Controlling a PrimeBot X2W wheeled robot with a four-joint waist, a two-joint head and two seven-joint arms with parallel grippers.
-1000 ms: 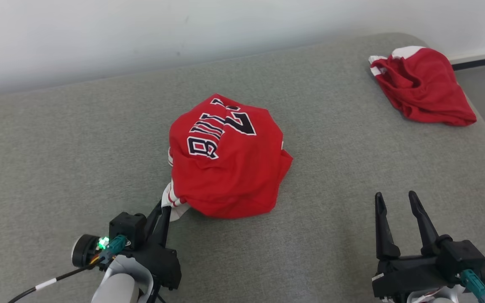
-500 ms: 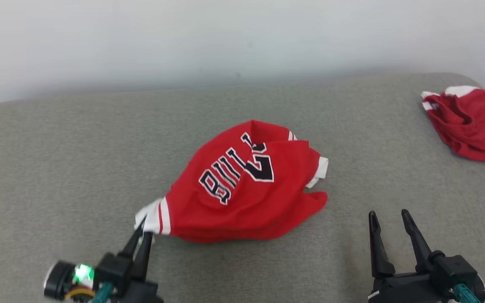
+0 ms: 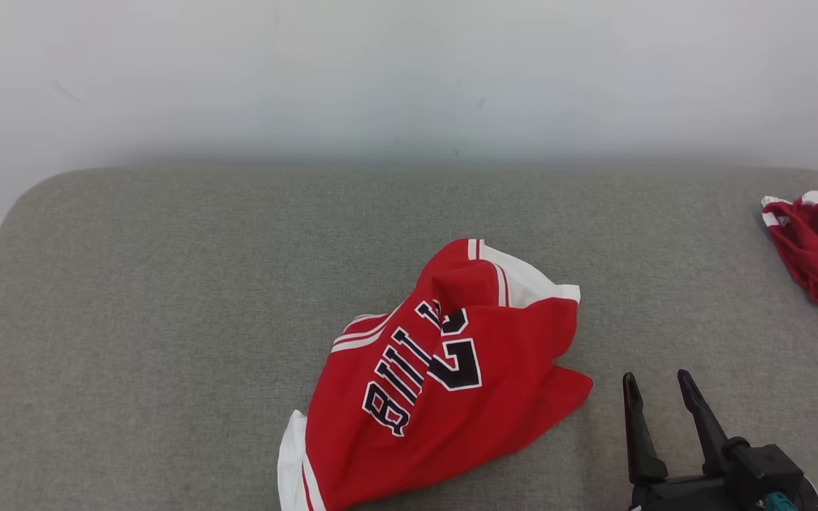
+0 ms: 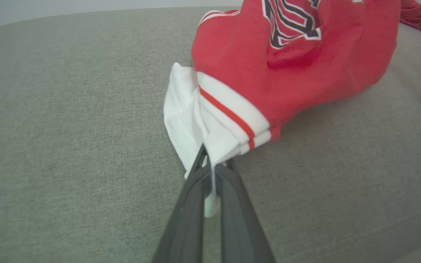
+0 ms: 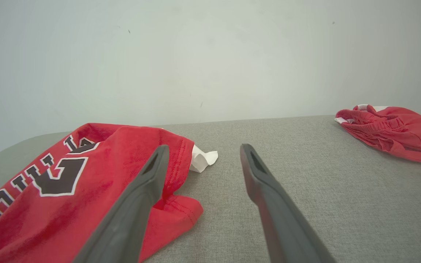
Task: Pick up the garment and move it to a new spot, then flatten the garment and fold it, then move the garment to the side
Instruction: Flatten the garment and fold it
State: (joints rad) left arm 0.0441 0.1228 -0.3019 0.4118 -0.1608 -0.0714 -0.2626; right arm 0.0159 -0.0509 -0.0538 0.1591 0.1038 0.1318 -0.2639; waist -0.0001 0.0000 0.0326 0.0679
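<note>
Dragged out long now, the red jersey [image 3: 451, 383] has swung its lettering round and slid toward the near edge of the grey padded surface [image 3: 167, 319]. Left gripper [image 4: 212, 168] pinches the white hem [image 4: 203, 120], hauling it to a new spot, I'd say. Right gripper [image 3: 654, 376] waits just beside it, fingers spread, empty.

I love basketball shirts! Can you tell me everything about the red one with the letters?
The red jersey is soft-looking cloth, red with white trim striped in red, and black letters and a number outlined in white. It lies crumpled, not flat, on the grey padded surface. The left pincer is shut on its white edge. The open right pincer sits beside it, not touching.
</note>
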